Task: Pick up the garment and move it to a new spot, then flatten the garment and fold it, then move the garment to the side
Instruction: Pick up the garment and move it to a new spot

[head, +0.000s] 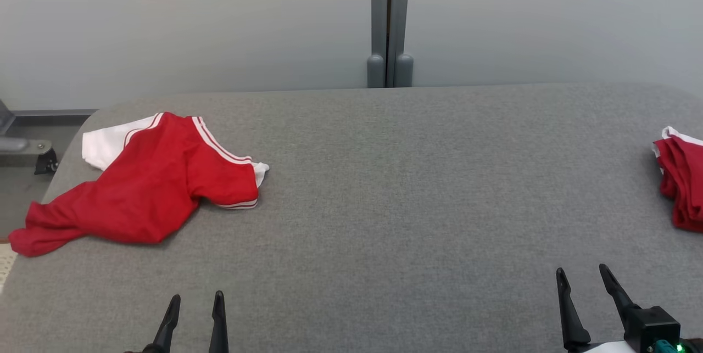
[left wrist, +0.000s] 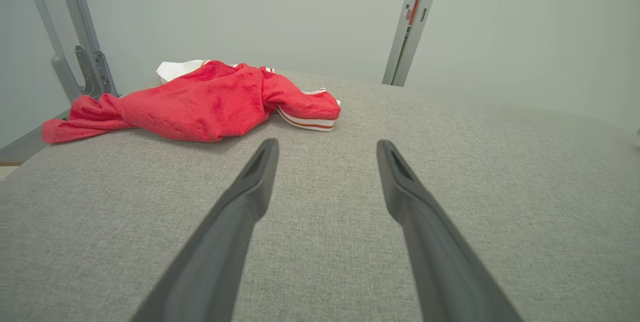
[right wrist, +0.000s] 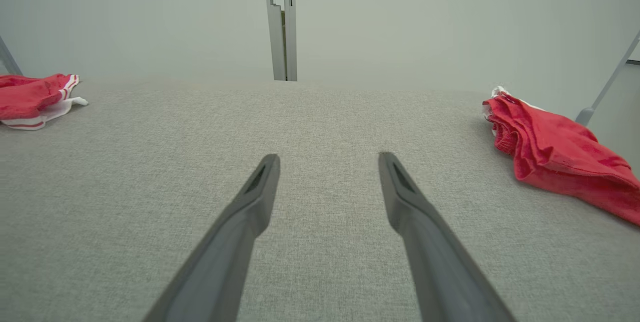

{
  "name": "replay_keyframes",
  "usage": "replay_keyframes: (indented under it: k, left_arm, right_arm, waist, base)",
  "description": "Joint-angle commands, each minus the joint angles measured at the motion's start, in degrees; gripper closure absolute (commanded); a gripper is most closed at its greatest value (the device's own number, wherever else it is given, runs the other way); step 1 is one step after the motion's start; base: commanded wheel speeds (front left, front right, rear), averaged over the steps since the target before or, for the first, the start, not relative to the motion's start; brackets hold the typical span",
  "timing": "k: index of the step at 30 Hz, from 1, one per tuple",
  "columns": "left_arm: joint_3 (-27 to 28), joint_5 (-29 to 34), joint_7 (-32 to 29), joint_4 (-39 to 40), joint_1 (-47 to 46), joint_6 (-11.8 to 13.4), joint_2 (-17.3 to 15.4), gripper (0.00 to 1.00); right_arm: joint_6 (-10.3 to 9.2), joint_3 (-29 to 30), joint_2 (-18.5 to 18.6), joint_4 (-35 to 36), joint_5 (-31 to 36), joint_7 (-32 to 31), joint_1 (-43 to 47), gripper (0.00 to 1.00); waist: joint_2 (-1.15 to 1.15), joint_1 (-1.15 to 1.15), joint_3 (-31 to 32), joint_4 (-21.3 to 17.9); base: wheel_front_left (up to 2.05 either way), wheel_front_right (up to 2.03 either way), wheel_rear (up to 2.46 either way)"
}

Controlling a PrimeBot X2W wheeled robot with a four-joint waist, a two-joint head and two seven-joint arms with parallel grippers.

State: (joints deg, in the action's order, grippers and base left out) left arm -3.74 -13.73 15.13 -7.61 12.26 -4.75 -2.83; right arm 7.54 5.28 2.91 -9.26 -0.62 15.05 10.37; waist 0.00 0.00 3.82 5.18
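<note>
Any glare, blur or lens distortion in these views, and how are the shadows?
Head view: soft, even light, no glare, a faint shadow under the red-and-white garment. Left wrist view: wide-angle stretch makes the left gripper loom; the table fades hazily into the wall at right. Right wrist view: same stretch on the right gripper, far table edge washed out.

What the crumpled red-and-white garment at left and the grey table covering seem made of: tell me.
Crumpled red-and-white garment: soft, matte knit fabric, probably a sports jersey; it slumps in loose folds and creases. Grey table covering: seemingly woven, heathered cloth, matte; a fine speckled weave shows in the wrist views.
</note>
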Motion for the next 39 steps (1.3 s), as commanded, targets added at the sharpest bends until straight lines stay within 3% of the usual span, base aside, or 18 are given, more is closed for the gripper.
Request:
replay_keyframes:
  k: [1,12,16,22,27,34,37,39]
  left_arm:
    - [-0.16,0.13,0.02,0.06,-0.54,-0.03,-0.14,0.00]
    - [1.43,1.62,0.02,-0.21,1.86,-0.28,-0.14,0.00]
    - [3.21,1.20,0.02,0.13,3.42,-0.37,-0.14,0.00]
    - [3.11,1.16,0.02,0.24,3.17,-0.76,-0.13,0.00]
    - [-0.38,-0.33,0.02,-1.37,-4.11,-1.84,-0.10,0.00]
    - [-7.99,-5.58,-0.16,-12.77,-27.45,-2.70,-0.12,0.00]
    - [-10.40,-9.51,-1.32,-19.95,-37.00,-2.77,-0.19,0.00]
    - [-12.30,-11.05,-2.32,-24.11,-41.97,-2.78,-2.10,0.00]
  right_arm:
    - [-0.10,-0.02,0.02,0.01,-0.69,0.17,0.76,0.00]
    - [-0.09,-5.86,0.03,-1.35,-4.00,0.17,0.74,0.00]
    - [-0.10,-9.19,0.03,-1.87,-4.25,0.17,-1.13,0.00]
    - [-0.10,-10.35,0.09,-2.51,-3.63,0.17,-1.80,0.00]
    - [-0.09,-10.41,0.09,-0.97,-0.33,0.17,-4.81,0.00]
    - [-0.10,-10.48,1.30,1.76,5.39,0.17,-13.37,0.00]
    - [-0.09,-10.74,1.93,2.02,6.02,0.17,-16.06,0.00]
    - [-0.10,-11.29,1.97,2.15,6.08,0.17,-17.29,0.00]
  waist:
    - [0.00,0.00,0.24,2.14]
    - [0.00,0.00,0.66,19.20]
    - [0.00,0.00,0.08,21.99]
    - [0.00,0.00,-0.65,22.10]
    - [0.00,0.00,-7.21,18.32]
    - [0.00,0.00,-23.25,12.08]
    - [0.00,0.00,-27.35,9.70]
    - [0.00,0.00,-28.79,8.12]
  base:
    - [0.00,0.00,0.00]
    - [0.00,0.00,0.00]
    - [0.00,0.00,0.00]
    - [0.00,0.00,0.00]
    - [0.00,0.00,0.00]
    - [0.00,0.00,0.00]
    - [0.00,0.00,0.00]
    - [0.00,0.00,0.00]
